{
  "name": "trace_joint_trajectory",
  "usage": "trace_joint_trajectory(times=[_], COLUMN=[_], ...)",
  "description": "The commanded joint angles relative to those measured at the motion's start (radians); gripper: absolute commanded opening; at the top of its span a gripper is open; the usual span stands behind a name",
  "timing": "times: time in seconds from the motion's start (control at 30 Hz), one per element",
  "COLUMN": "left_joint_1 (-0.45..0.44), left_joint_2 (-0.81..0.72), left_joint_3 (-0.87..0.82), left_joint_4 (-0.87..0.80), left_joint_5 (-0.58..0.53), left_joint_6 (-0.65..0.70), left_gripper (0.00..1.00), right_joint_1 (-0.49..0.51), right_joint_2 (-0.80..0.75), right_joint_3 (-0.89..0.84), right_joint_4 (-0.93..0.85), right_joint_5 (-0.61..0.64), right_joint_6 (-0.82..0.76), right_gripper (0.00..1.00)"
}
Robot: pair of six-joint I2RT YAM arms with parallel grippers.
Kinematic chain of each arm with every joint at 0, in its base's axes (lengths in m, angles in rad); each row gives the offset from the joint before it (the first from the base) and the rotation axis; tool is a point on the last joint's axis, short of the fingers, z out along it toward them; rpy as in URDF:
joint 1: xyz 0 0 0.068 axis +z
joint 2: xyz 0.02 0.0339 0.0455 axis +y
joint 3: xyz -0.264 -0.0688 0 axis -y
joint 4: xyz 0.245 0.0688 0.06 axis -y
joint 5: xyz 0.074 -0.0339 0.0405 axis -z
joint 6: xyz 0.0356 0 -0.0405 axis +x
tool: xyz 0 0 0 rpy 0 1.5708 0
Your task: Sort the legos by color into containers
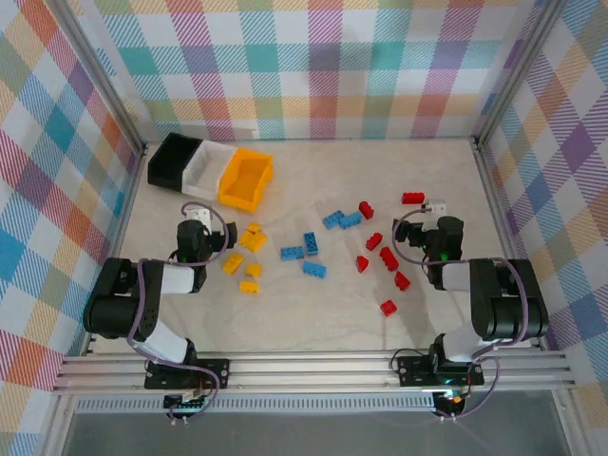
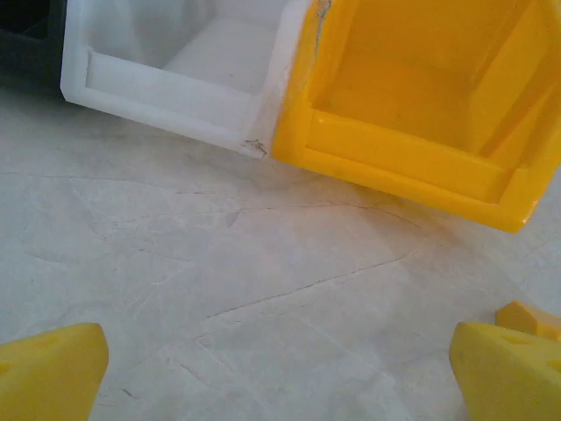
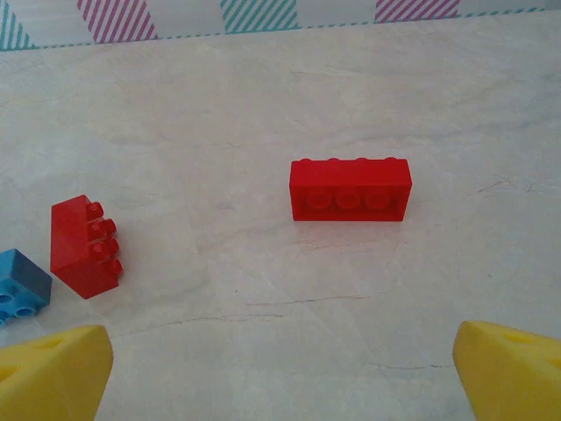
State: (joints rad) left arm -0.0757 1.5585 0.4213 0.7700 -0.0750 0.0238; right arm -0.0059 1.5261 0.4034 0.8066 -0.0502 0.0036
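Observation:
Three containers stand side by side at the back left: a black bin (image 1: 174,160), a white bin (image 1: 203,169) and a yellow-orange bin (image 1: 247,179). Yellow legos (image 1: 252,237) lie left of centre, blue legos (image 1: 311,243) in the middle and red legos (image 1: 389,258) to the right. My left gripper (image 1: 197,213) is open just in front of the white bin (image 2: 175,79) and the yellow-orange bin (image 2: 412,105), with bare table between its fingertips (image 2: 48,373). My right gripper (image 1: 435,206) is open and empty; a long red brick (image 3: 351,189) lies a little ahead of it.
Checked walls and metal frame rails (image 1: 313,370) close in the table on all sides. In the right wrist view a second red brick (image 3: 83,246) and a blue brick (image 3: 19,288) lie at the left. A black bin corner (image 2: 26,53) shows left of the white bin.

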Motion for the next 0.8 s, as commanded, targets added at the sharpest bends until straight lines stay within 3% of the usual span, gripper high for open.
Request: trace_joint_trajectory(times=[0.0,0.77], left_joint_1=[0.010,0.010], left_joint_2=[0.007,0.006], left_joint_3=[0.004,0.004], left_joint_4=[0.026,0.025], left_joint_5=[0.012,0.013], left_joint_6=[0.016,0.015], left_gripper=[1.00,1.00], right_joint_1=[0.006,0.006], right_joint_2=[0.006,0.008], right_joint_3=[0.012,0.017], right_joint_4=[0.014,0.005], right_joint_5=[-0.008,-0.010], right_joint_6=[0.001,0.004], right_gripper=[1.00,1.00])
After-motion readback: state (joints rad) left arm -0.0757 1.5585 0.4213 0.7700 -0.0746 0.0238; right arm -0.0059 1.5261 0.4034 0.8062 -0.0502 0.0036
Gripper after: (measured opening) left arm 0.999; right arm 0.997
